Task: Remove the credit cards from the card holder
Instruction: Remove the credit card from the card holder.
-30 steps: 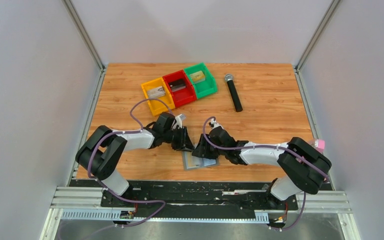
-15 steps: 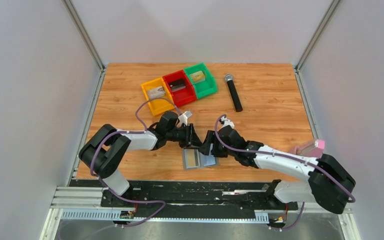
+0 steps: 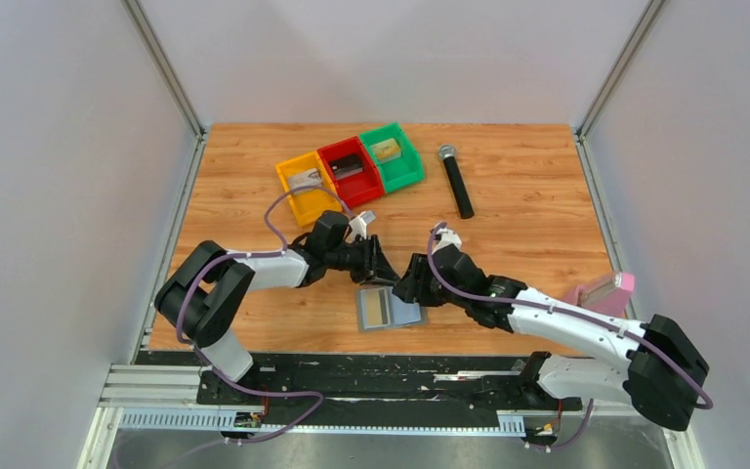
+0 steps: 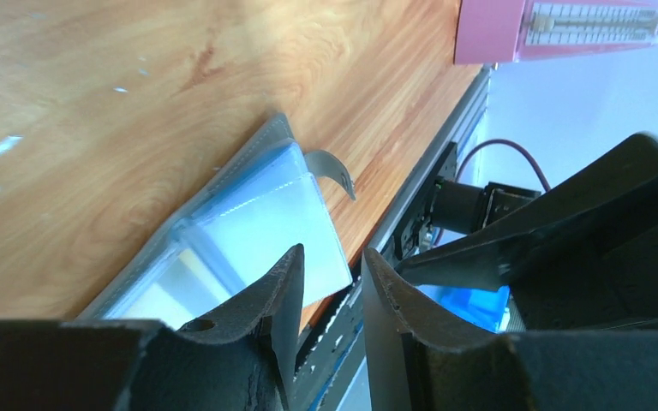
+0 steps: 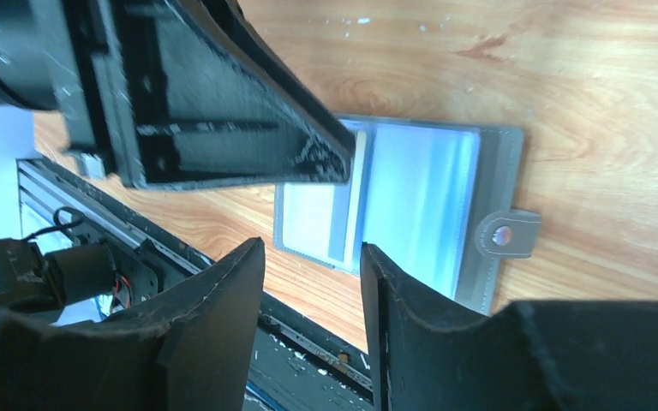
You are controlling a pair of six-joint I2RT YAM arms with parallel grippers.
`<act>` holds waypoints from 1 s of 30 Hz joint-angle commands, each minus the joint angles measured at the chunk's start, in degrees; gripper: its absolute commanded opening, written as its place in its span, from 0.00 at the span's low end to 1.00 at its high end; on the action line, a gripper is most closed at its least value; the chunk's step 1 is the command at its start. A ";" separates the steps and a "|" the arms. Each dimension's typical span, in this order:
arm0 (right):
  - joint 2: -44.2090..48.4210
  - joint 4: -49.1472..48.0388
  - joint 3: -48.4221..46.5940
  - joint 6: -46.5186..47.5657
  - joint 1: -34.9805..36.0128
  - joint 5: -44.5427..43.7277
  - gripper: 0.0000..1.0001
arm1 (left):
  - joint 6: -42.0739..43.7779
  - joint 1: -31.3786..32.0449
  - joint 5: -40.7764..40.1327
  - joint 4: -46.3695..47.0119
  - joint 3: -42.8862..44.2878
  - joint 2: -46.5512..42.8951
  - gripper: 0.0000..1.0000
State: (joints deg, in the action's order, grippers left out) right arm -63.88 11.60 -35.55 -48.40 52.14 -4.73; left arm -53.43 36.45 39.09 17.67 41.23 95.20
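The card holder point(image 3: 389, 310) lies open and flat near the table's front edge, with a tan card point(image 3: 378, 309) showing in its left panel. It also shows in the left wrist view point(image 4: 248, 231) and in the right wrist view point(image 5: 420, 197), with its snap tab point(image 5: 505, 235) out to the side. My left gripper point(image 3: 379, 272) hovers just behind the holder, jaws a little apart and empty point(image 4: 332, 257). My right gripper point(image 3: 410, 285) is at the holder's far right corner, open and empty point(image 5: 313, 250). Cards lie in the yellow bin point(image 3: 305, 180) and the green bin point(image 3: 385, 149).
Yellow point(image 3: 293, 200), red point(image 3: 361, 191) and green point(image 3: 405, 171) bins stand in a row at the back. A black microphone point(image 3: 456, 181) lies to their right. A pink object point(image 3: 601, 288) sits at the table's right edge. The two grippers are very close together.
Both grippers have moved right and slightly back. The right gripper has come off the holder, which now shows almost whole. The right arm has stretched out and its elbow swung right.
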 commanded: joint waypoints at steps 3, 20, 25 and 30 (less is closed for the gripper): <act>-6.63 -4.75 -4.41 -0.02 3.72 -0.20 0.46 | 4.87 -4.07 -1.72 -6.85 1.11 -5.16 0.40; -30.04 11.90 -21.78 -2.72 9.34 -11.09 0.63 | 10.93 -9.96 -15.53 -27.55 -3.14 -19.33 0.43; -34.45 15.90 -25.53 -2.94 10.24 -12.90 0.68 | 11.95 -12.02 -15.92 -29.70 -4.14 -21.19 0.43; -38.72 18.40 -28.04 -2.89 10.76 -13.20 0.68 | 12.67 -12.83 -15.56 -30.35 -4.86 -21.94 0.43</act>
State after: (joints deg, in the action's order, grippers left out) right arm -100.05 26.48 -60.62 -50.52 62.24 -15.75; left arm -42.85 24.18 24.03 -11.88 37.06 75.31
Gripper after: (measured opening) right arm 0.677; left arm 0.426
